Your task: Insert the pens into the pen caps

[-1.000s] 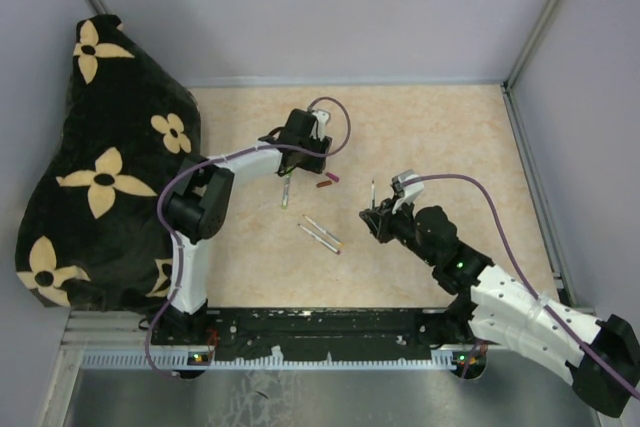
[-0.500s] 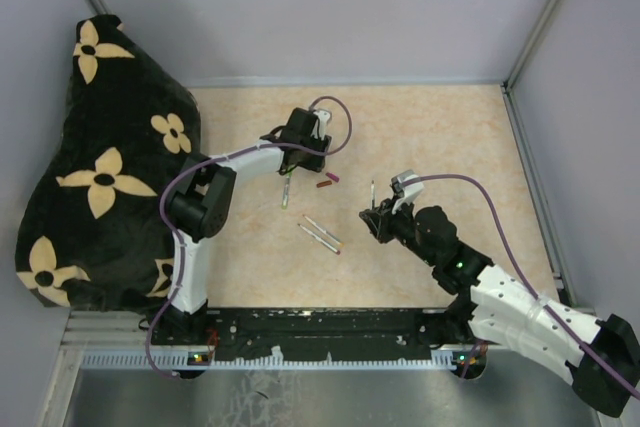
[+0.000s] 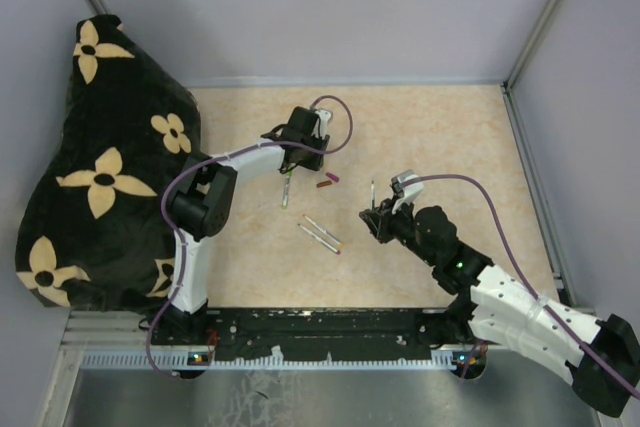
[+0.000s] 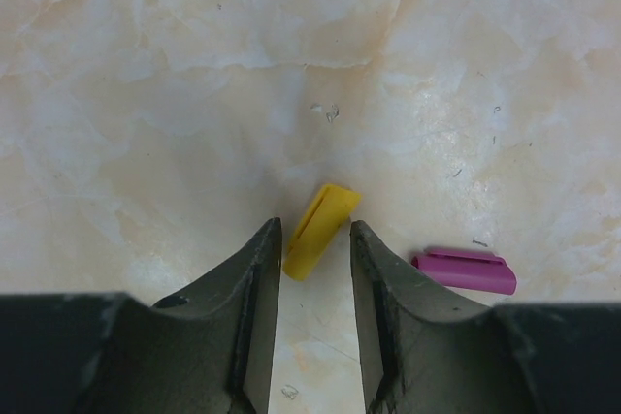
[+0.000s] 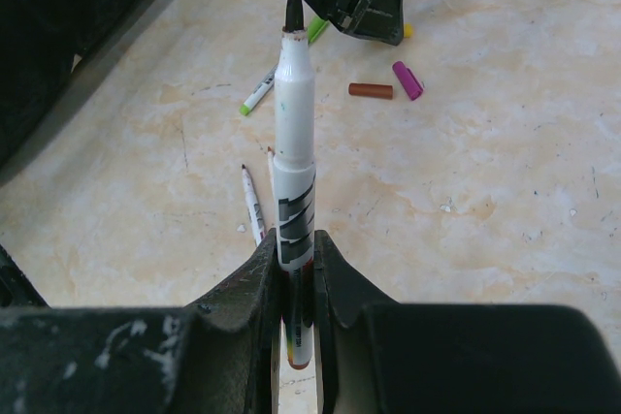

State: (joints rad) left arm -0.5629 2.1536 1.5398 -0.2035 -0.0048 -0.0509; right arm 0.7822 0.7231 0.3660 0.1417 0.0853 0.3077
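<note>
left gripper (image 4: pixel 314 269): jaws narrow but apart, straddling the yellow cap (image 4: pixel 320 230) on the table (image 4: pixel 146 94), no grip visible | magenta cap (image 4: pixel 464 270): just right of it | right gripper (image 5: pixel 296 278): clamped on an uncapped pen (image 5: pixel 294 143), tip up

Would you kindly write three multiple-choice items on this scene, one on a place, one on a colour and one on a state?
1. The yellow cap lies:
A. between the left end effector's fingers
B. on the patterned cloth
C. in the right end effector

2. The cap beside it is:
A. blue
B. magenta
C. white

3. The pen in the right end effector is:
A. capped
B. lying flat
C. clamped, tip bare

Answers: 1 A, fingers flank it; 2 B, magenta in left wrist view; 3 C, dark tip exposed.
</note>
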